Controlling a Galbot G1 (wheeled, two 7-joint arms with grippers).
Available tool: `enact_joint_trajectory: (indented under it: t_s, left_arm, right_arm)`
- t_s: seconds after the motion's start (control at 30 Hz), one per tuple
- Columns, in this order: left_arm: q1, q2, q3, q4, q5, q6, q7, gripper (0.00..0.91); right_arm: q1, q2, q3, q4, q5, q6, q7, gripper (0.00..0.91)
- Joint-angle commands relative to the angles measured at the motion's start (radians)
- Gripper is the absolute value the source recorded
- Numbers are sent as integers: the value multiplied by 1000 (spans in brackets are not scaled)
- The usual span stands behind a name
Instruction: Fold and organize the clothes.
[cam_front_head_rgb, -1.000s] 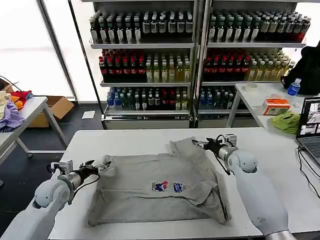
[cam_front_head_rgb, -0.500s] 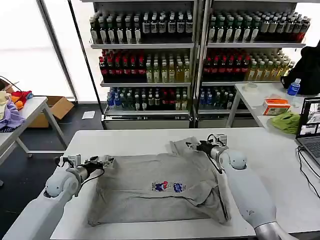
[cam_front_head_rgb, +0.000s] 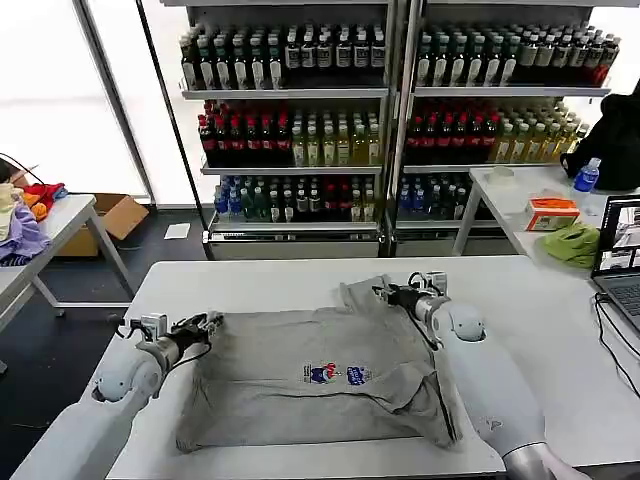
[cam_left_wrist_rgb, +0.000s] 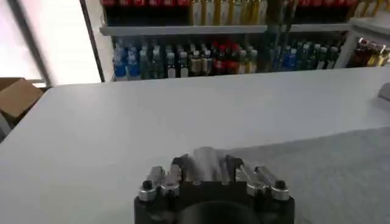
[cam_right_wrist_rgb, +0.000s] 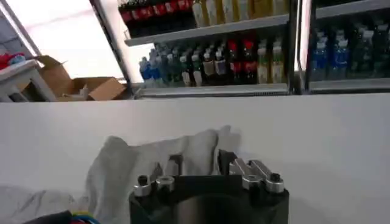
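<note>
A: Start big. The table (cam_front_head_rgb: 560, 300) is a smooth white slab, and the shirt (cam_front_head_rgb: 310, 385) lies across its middle, partly folded, print (cam_front_head_rgb: 336, 374) facing up — soft grey knit, limp, with rumpled folds along the right side and a sleeve poking toward the shelves.

B: And the arms?

A: The left gripper (cam_front_head_rgb: 207, 323) sits at the shirt's far-left corner. From the left wrist, its fingers look closed on a small ridge of the fabric (cam_left_wrist_rgb: 206, 163). The right gripper (cam_front_head_rgb: 384, 291) is at the far-right part, by the sleeve; from the right wrist, the fingers (cam_right_wrist_rgb: 172, 165) press into a raised bunch of cloth (cam_right_wrist_rgb: 152, 155), though I cannot tell whether they actually pinch it.

B: What could go wrong?

A: My guess — the two holds are unequal. If the right one has only a thin pucker, a lift or drag could let it slip, and the shirt would swing from the left corner and undo the fold already there.

B: Anything else?

A: Knit this slack stretches and sags, so pulling the corners at different rates would probably skew the fold line. The bunched right edge might also get trapped underneath and leave a lump. And the slick tabletop gives little grip, so the whole shirt could slide rather than fold.
</note>
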Motion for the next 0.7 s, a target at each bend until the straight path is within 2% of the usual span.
enact_joint_trajectory:
  t_s: [0.03,0.17,0.2,0.43,0.7]
  left_arm:
    - [33,-14,-6,-26,-7,-4,-12,0]
    - [23,-15,-11,-40,-29,-16,-19,0]
    - [18,-14,-12,-46,-42,-14,-22,0]
    - [2,-8,-22,-74,-74,-19,-34,0]
    - [17,11,-65,-162,-109,-5,-49,0]
  right_arm:
    - [-2,-2,2,0,26,-3,3,0]
    - [-18,-10,10,39,60,-5,10,0]
    - [-23,-14,13,50,98,-6,15,0]
    - [-49,-33,47,104,212,-7,28,0]
    - [-111,-73,76,241,276,-7,39,0]
